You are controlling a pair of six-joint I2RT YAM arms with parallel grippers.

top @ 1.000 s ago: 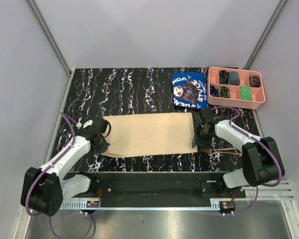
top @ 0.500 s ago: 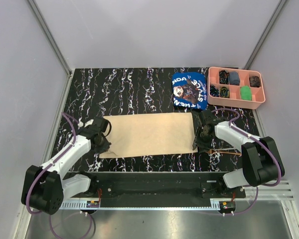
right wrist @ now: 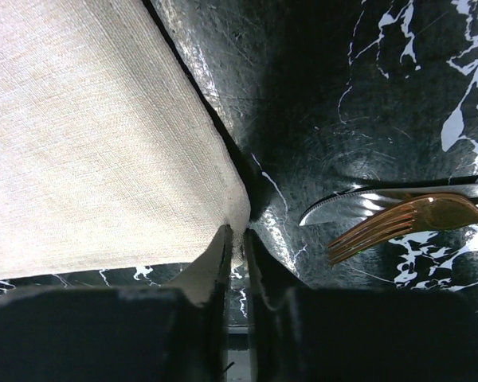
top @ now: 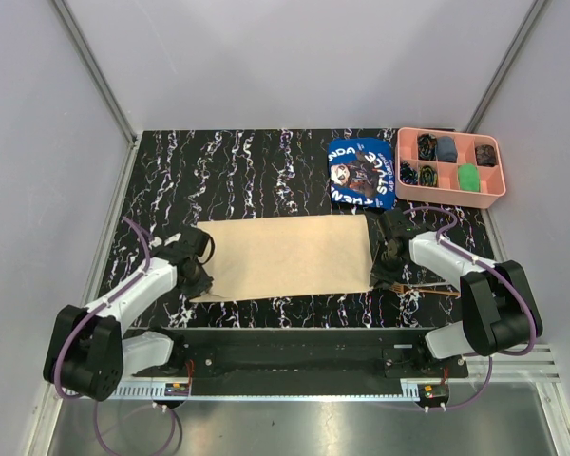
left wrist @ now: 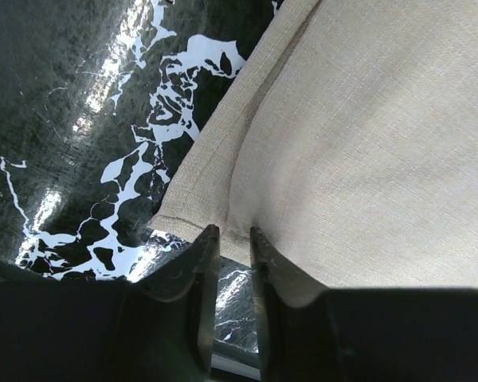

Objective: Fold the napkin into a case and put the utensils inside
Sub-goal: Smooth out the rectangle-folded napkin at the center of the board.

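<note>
The beige napkin (top: pixel 285 256) lies flat as a wide oblong in the middle of the table. My left gripper (top: pixel 198 278) is at its near left corner. In the left wrist view the left gripper (left wrist: pixel 233 232) stands slightly open, its tips at the hem of the napkin (left wrist: pixel 366 119). My right gripper (top: pixel 380 272) is at the near right corner. Seen from the right wrist, the right gripper (right wrist: pixel 237 232) pinches the corner of the napkin (right wrist: pixel 88 143). A copper fork (right wrist: pixel 390 227) and a knife (right wrist: pixel 342 207) lie just right of it, and from above these utensils (top: pixel 427 288) show near the right arm.
A blue printed cloth (top: pixel 361 173) lies behind the napkin's far right corner. A pink compartment tray (top: pixel 451 196) with small items stands at the back right. Grey walls close in the table on three sides.
My left gripper has opened off the napkin's near left corner. My right gripper has closed on the near right corner. The napkin has barely shifted.
</note>
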